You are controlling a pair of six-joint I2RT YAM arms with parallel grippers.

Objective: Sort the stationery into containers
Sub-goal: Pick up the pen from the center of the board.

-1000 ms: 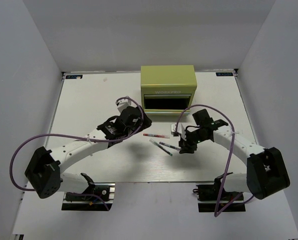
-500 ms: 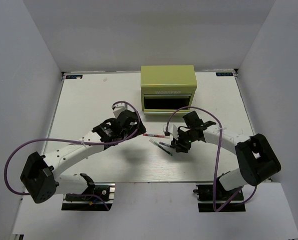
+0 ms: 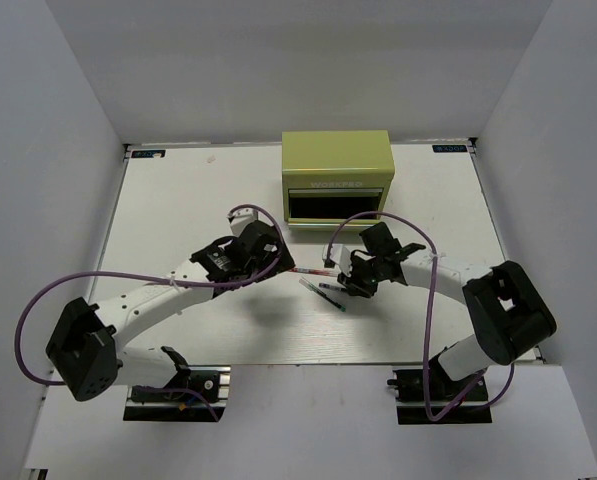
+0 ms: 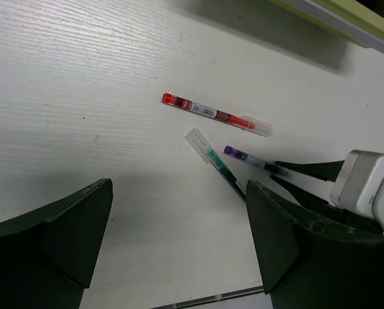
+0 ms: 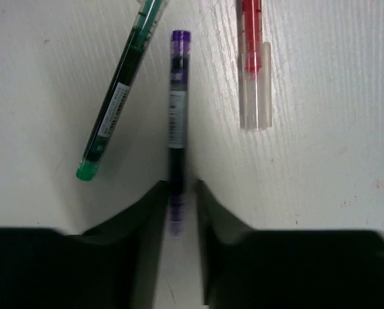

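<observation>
L gripper: open wide, holds nothing. It hangs over the table just left of the pens. In the wrist view only the two dark finger ends show; the rest is cut off.
Red pen: 1 pc, flat on the table, the pen farthest toward the chest. Red end points left, clear cap right. White label w/ dark print, too small to read.
Green pen: 1 pc, flat on the table, angled, near the red pen but apart from it. Clear end lies toward the red pen. Its far end is hidden behind an L finger in the L wrist view. Label print is illegible.
Purple pen: 1 pc, flat on the table between the green and red pens. Its near end is blurred and sits between the R jaws. White label, text unreadable.
Tool chest: 1 pc, olive green, at the far middle of the table, well apart from the pens. Lettering strip on the front is too small to read. Dark slot below it; can't tell the drawers apart.
R gripper: jaws narrow, one on each side of the purple pen's end. Can't tell if they pinch it.
Pens seen: 3.
Corner stickers: 2 on the far table edge, text illegible.
</observation>
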